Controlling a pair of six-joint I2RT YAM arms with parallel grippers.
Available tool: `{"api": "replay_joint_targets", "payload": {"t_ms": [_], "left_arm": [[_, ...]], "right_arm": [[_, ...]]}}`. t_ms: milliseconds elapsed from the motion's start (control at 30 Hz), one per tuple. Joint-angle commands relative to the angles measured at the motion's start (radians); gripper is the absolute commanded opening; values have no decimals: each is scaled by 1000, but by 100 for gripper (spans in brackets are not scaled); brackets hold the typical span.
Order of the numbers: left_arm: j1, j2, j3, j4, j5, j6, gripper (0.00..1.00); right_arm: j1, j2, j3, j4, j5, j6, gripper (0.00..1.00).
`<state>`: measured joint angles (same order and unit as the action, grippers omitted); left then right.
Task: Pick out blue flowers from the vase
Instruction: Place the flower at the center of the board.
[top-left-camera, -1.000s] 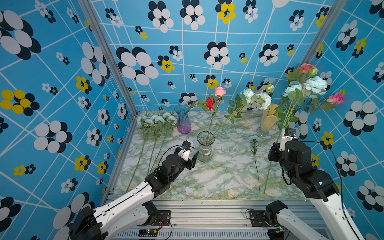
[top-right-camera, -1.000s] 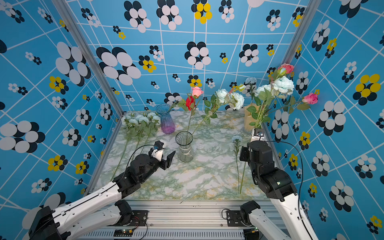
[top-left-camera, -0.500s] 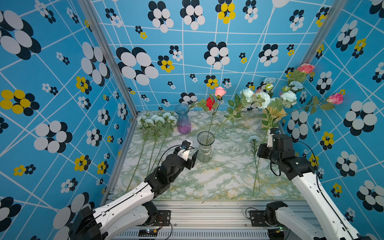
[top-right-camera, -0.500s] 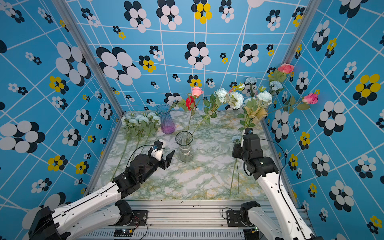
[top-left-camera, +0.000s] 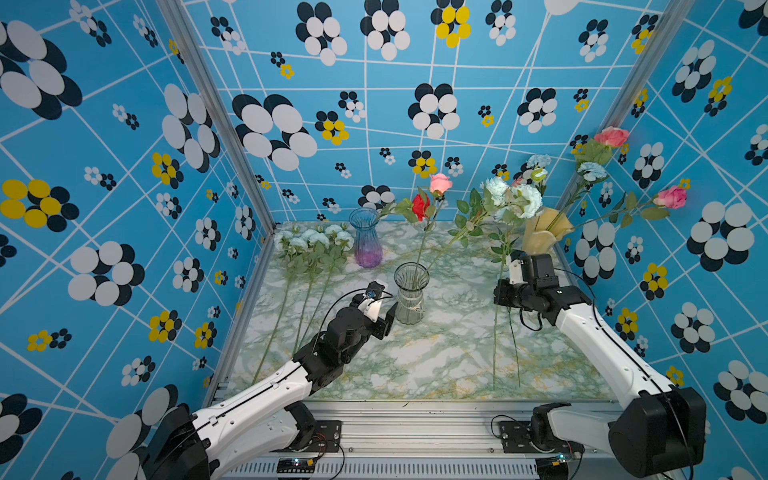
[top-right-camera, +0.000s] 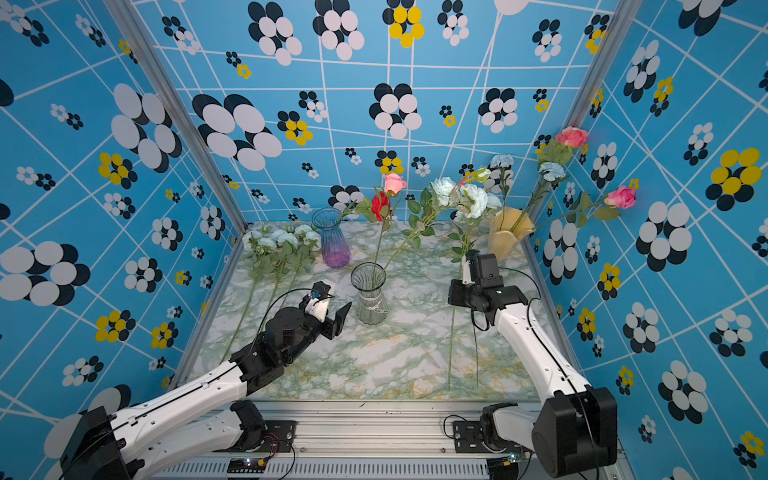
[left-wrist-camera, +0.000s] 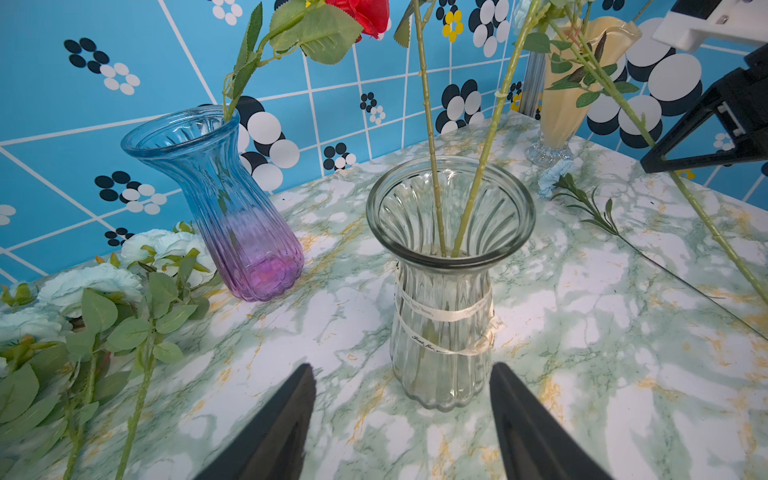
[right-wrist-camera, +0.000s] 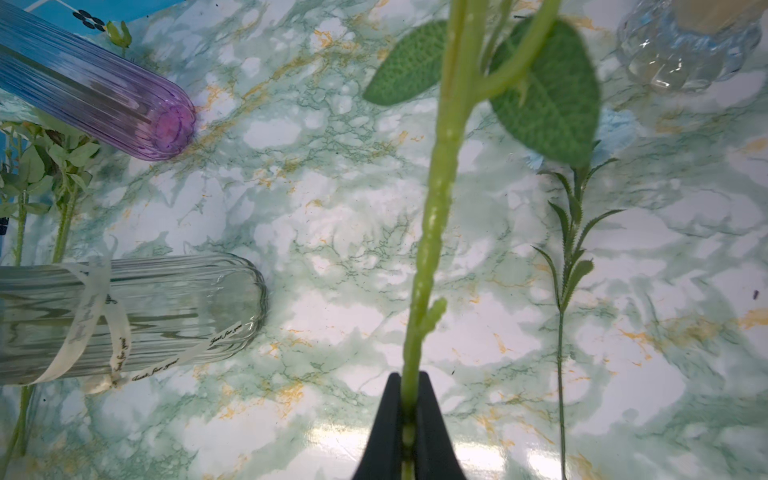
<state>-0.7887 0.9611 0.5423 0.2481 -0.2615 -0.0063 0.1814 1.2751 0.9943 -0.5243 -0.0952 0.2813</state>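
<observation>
The right gripper (right-wrist-camera: 409, 380) is clamped on the green stem of the held blue flower (right-wrist-camera: 434, 208). The right wrist view shows its black fingers (right-wrist-camera: 386, 419) pinching that stem. Both top views hide the contact behind the wrist but show the full run. The stem passes from near the front edge of the table (top-left-camera: 436, 357), through the gripper and up into pale blooms beside the cream vase (top-left-camera: 544, 232), where its own bloom cannot be singled out. A second blue flower (left-wrist-camera: 555, 178) lies flat just beside it. The left gripper (left-wrist-camera: 402, 365) is released, jaws wide, just short of the clear vase (left-wrist-camera: 446, 291). The left wrist view shows two stems in its mouth, and a top view identifies them as a pink rose (top-left-camera: 440, 183) and another blue bloom (top-left-camera: 496, 187). Further blue flowers (top-left-camera: 316, 239) lie along the left wall, beside the purple-based vase (top-left-camera: 365, 241). Small blue blooms (top-left-camera: 592, 170) stand in the cream vase. Bare marble lies between the clear vase and the held stem, and forward to the front edge. The right arm sits near the right wall.
</observation>
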Motion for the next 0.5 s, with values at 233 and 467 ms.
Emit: {"api": "replay_joint_targets", "payload": {"t_ms": [233, 467], "left_arm": [[-5, 2, 15, 15, 7, 6, 69], [-5, 2, 16, 13, 7, 4, 70]], "right_arm": [[-3, 180, 60, 24, -14, -63, 0], [-5, 286, 76, -7, 86, -94, 0]]}}
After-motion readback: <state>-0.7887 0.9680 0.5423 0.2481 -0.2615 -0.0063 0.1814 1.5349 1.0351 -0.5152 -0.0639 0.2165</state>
